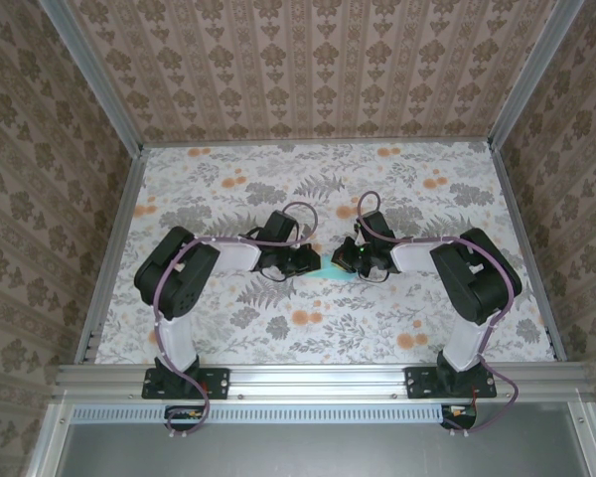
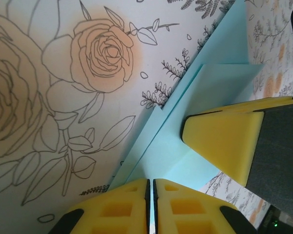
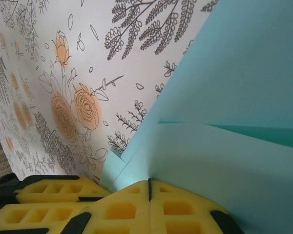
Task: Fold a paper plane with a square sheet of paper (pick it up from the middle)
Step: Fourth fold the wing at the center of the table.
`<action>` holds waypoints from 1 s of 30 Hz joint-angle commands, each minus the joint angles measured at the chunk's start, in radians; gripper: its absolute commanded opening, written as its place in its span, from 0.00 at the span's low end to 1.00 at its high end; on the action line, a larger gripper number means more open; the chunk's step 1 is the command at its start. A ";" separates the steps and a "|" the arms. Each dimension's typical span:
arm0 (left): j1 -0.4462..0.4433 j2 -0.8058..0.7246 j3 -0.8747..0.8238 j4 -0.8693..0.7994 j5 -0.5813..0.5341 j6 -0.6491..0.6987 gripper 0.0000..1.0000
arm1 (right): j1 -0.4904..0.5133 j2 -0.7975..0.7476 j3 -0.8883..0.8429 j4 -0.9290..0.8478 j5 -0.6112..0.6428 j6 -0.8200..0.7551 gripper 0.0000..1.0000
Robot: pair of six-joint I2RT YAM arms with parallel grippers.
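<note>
Your right end effector point(image 3: 149, 187) pinches the folded teal sheet point(image 3: 244, 73), likely to hold its crease; your left end effector point(image 2: 151, 187) moves slightly open beside the sheet.

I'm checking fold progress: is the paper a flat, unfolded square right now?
No, the paper lies in overlapping folded layers with stepped edges, not as a single flat square.

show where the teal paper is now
In the top view the teal paper lies mid-table, between the left end effector and the right end effector.
</note>
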 commanded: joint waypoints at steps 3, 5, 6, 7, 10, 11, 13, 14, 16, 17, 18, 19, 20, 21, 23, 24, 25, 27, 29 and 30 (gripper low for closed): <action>-0.016 0.033 -0.031 0.150 0.028 -0.120 0.11 | -0.004 0.047 -0.028 -0.045 0.065 0.034 0.05; -0.014 0.037 -0.034 0.138 0.010 -0.122 0.10 | -0.004 0.050 -0.030 -0.046 0.067 0.037 0.05; -0.013 0.033 -0.035 0.126 -0.002 -0.119 0.10 | -0.005 0.050 -0.033 -0.047 0.068 0.039 0.05; -0.012 0.029 -0.036 0.109 -0.017 -0.111 0.10 | -0.005 0.051 -0.034 -0.049 0.070 0.040 0.05; -0.011 0.015 -0.040 0.043 -0.063 -0.091 0.10 | -0.005 0.052 -0.036 -0.062 0.076 0.041 0.05; -0.009 0.012 -0.043 0.028 -0.072 -0.090 0.10 | -0.005 0.054 -0.036 -0.066 0.079 0.042 0.05; -0.002 0.009 -0.055 0.005 -0.092 -0.091 0.10 | -0.005 0.056 -0.035 -0.080 0.087 0.040 0.05; 0.002 0.007 -0.062 -0.002 -0.100 -0.093 0.10 | -0.004 0.057 -0.035 -0.089 0.092 0.039 0.05; 0.016 -0.001 -0.086 -0.010 -0.118 -0.103 0.10 | -0.007 0.058 -0.032 -0.119 0.107 0.034 0.05; 0.025 -0.006 -0.098 -0.014 -0.124 -0.105 0.10 | -0.008 0.060 -0.032 -0.132 0.113 0.031 0.05; 0.036 -0.016 -0.111 -0.021 -0.135 -0.109 0.10 | -0.011 0.060 -0.031 -0.145 0.120 0.030 0.05; 0.045 -0.028 -0.125 -0.030 -0.147 -0.110 0.10 | -0.011 0.062 -0.031 -0.157 0.127 0.026 0.05; 0.051 -0.040 -0.137 -0.036 -0.156 -0.111 0.10 | -0.013 0.064 -0.031 -0.166 0.132 0.024 0.05; 0.060 -0.053 -0.151 -0.043 -0.165 -0.111 0.10 | -0.014 0.067 -0.030 -0.172 0.138 0.019 0.05; 0.069 -0.074 -0.176 -0.054 -0.178 -0.116 0.10 | -0.015 0.074 -0.032 -0.186 0.148 0.019 0.05; 0.069 -0.083 -0.189 -0.058 -0.184 -0.119 0.10 | -0.019 0.079 -0.034 -0.185 0.147 0.019 0.05; 0.069 -0.092 -0.202 -0.060 -0.189 -0.122 0.10 | -0.019 0.082 -0.037 -0.181 0.147 0.017 0.05; 0.074 -0.105 -0.228 -0.067 -0.197 -0.123 0.10 | -0.020 0.083 -0.040 -0.177 0.144 0.018 0.05; 0.087 -0.116 -0.244 -0.068 -0.198 -0.120 0.10 | -0.020 0.084 -0.039 -0.174 0.143 0.020 0.05; 0.093 -0.122 -0.244 -0.068 -0.194 -0.114 0.10 | -0.021 0.083 -0.037 -0.174 0.141 0.018 0.05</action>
